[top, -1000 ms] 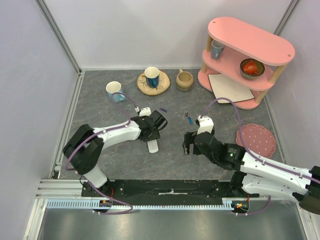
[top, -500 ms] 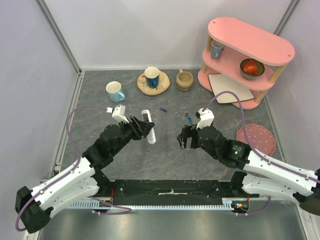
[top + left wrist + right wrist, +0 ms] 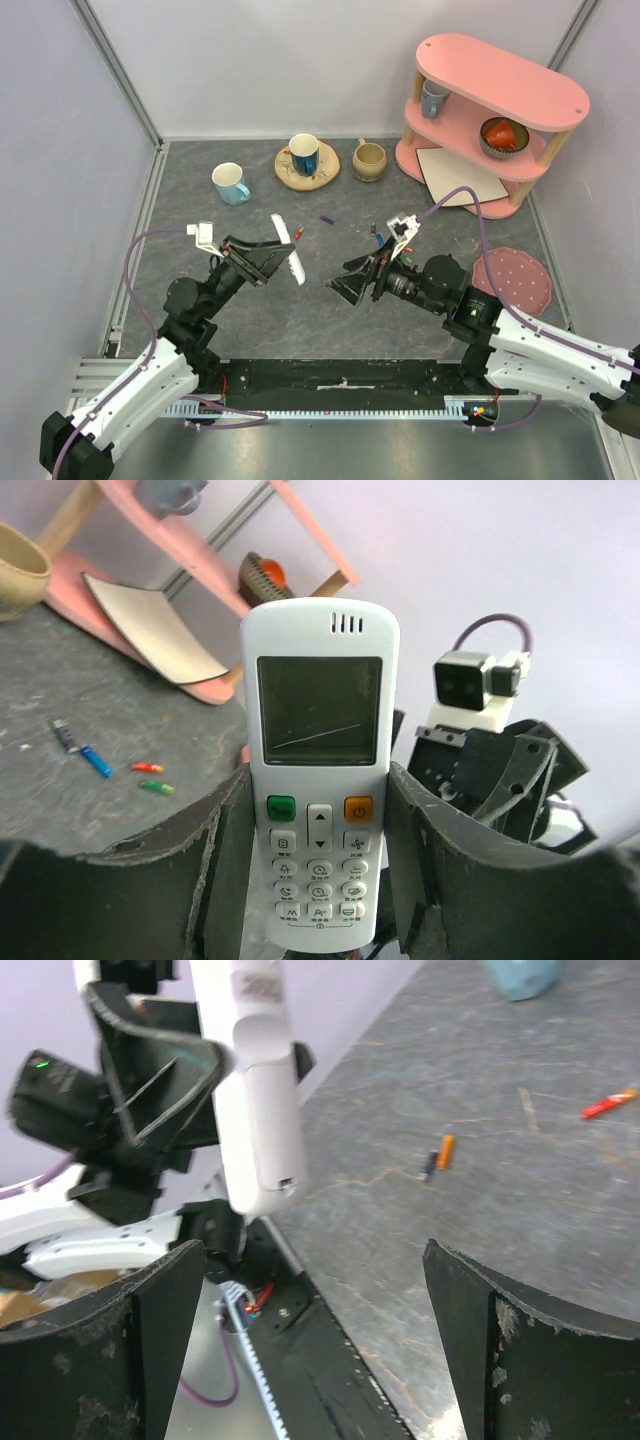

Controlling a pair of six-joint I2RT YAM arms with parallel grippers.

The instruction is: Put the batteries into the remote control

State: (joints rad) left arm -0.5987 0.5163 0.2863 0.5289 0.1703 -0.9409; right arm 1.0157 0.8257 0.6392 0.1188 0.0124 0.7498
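White plastic fills the left gripper (image 3: 318,880), whose jaws are drawn in narrow on the button end of the remote control (image 3: 318,730). Its pads (image 3: 215,870) press the two long edges, and the screen end juts free past the fingertips, clear of the table (image 3: 300,330). Facing it, just short of the remote's back, the right gripper (image 3: 320,1360) has its jaws spread wide with nothing between them.

The batteries lie loose on the table beyond and below both sets of jaws. The red battery (image 3: 298,233) is nearest the remote's far end, the blue-purple battery (image 3: 326,219) is a little past it, and the dark grey battery (image 3: 380,240) is close to the right wrist. None is loaded yet.

The step looks like a presentation of the remote's back to the free arm. To do it well, the left grip should hold level and firm without twisting, leaving the back unobstructed. The right jaws should close in squarely along the body's length. Whether the battery slot is already uncovered cannot be told.

The left arm stretches forward from its base, forearm climbing, wrist cocked upward. The right arm reaches in high from the right, wrist turned to face its partner.
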